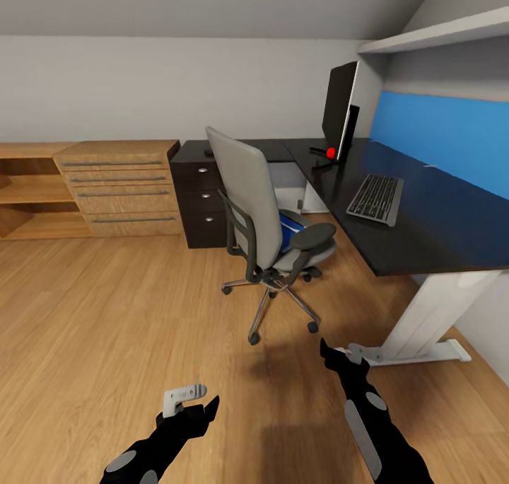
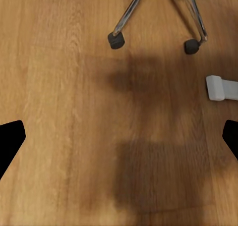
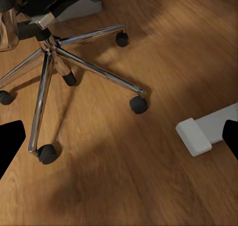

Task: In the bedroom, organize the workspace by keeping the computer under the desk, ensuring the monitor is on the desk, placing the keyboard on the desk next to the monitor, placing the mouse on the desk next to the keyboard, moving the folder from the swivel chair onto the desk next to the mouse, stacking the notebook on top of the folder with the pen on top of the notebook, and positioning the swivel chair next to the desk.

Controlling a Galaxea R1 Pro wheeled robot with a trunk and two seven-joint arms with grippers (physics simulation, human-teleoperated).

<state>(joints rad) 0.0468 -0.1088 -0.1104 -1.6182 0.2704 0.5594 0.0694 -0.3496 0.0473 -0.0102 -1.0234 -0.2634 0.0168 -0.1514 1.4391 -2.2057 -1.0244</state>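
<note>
The grey swivel chair (image 1: 244, 187) stands out on the wood floor, a little off the black desk (image 1: 431, 222). On its seat lies the blue folder (image 1: 290, 230). A dark monitor (image 1: 338, 109) stands at the desk's far end, with a small red object (image 1: 331, 152) at its foot. Nearer to me, the keyboard (image 1: 376, 198) rests on the desk. A pale box (image 1: 288, 181) sits under the desk. My left gripper (image 1: 203, 407) (image 2: 119, 137) and right gripper (image 1: 335, 355) (image 3: 119, 141) hang low over the floor, both open and empty, short of the chair's base (image 3: 52, 57).
A wooden dresser (image 1: 120, 187) and a dark drawer unit (image 1: 200, 201) line the back wall. The desk's white foot (image 1: 413, 353) (image 3: 203, 134) (image 2: 220, 88) lies on the floor by my right arm. Chair casters (image 2: 117, 40) (image 3: 138, 104) spread ahead. A shelf (image 1: 438, 35) hangs above the desk.
</note>
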